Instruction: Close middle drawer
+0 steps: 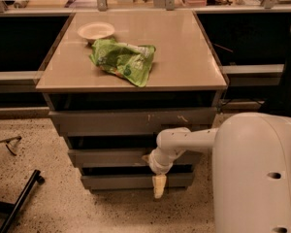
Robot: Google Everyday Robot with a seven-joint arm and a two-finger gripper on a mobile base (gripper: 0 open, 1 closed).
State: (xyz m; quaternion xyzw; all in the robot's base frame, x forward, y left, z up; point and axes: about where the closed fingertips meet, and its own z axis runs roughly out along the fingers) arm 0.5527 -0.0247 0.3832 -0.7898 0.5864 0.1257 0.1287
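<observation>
The middle drawer (pixel 111 157) is a low plain grey front panel between the taller scratched top drawer front (pixel 131 121) and the bottom drawer (pixel 121 181). It stands a little forward of the cabinet, with a dark gap above it. My white arm reaches in from the right. My gripper (pixel 158 185) hangs downward in front of the drawers, its wrist at the middle drawer's right part and its pale tip over the bottom drawer front.
On the cabinet's tan top (pixel 184 57) lie a green crumpled bag (pixel 123 59) and a small white bowl (pixel 95 31). A black bar (pixel 19 200) lies on the speckled floor at the left. My white base (pixel 257 178) fills the lower right.
</observation>
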